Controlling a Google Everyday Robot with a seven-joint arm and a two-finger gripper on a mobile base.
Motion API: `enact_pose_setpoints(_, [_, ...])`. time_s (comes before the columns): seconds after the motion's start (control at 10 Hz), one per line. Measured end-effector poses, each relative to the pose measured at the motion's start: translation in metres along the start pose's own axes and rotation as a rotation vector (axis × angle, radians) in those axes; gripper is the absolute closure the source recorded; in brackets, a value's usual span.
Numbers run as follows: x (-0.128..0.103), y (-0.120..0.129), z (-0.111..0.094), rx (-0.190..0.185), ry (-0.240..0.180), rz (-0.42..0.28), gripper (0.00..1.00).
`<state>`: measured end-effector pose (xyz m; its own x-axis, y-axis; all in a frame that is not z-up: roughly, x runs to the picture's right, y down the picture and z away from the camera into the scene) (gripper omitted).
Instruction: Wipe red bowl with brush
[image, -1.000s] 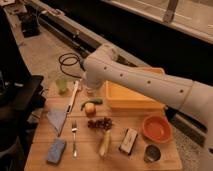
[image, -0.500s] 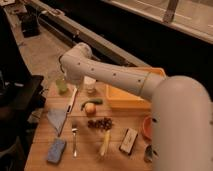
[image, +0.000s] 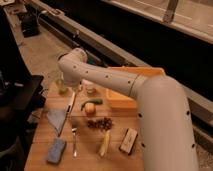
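Note:
The brush has a thin white handle and lies at a slant on the left of the wooden table, its lower end over a grey cloth. The white arm sweeps in from the lower right across the table. My gripper points down at the arm's far end, just above the brush's upper end. The red bowl is hidden behind the arm.
A big yellow-orange tub stands at the back right. A green cup, a small white cup, an orange fruit, grapes, a banana, a black-and-white block, a fork and a blue sponge lie on the table.
The arm has swung left and nearer the camera. Its end has moved from mid-table to above the brush's upper end. It now covers the red bowl and the table's right side.

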<state>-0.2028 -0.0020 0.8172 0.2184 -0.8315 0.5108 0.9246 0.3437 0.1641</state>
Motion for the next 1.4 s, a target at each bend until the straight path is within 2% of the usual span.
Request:
enact_pose_setpoints(0.2, [0.002, 0.002, 0.003, -0.007, 0.008, -0.005, 0.35])
enact_pose_setpoints(0.4, [0.018, 0.005, 0.026, -0.01, 0.041, -0.013, 0.35])
enact_pose_setpoints(0.7, [0.033, 0.018, 0.063, 0.001, 0.054, 0.002, 0.35])
enact_pose_setpoints(0.9, [0.041, 0.024, 0.085, -0.008, 0.047, 0.002, 0.35])
enact_pose_setpoints(1.4, [0.043, 0.032, 0.124, -0.076, -0.039, -0.028, 0.35])
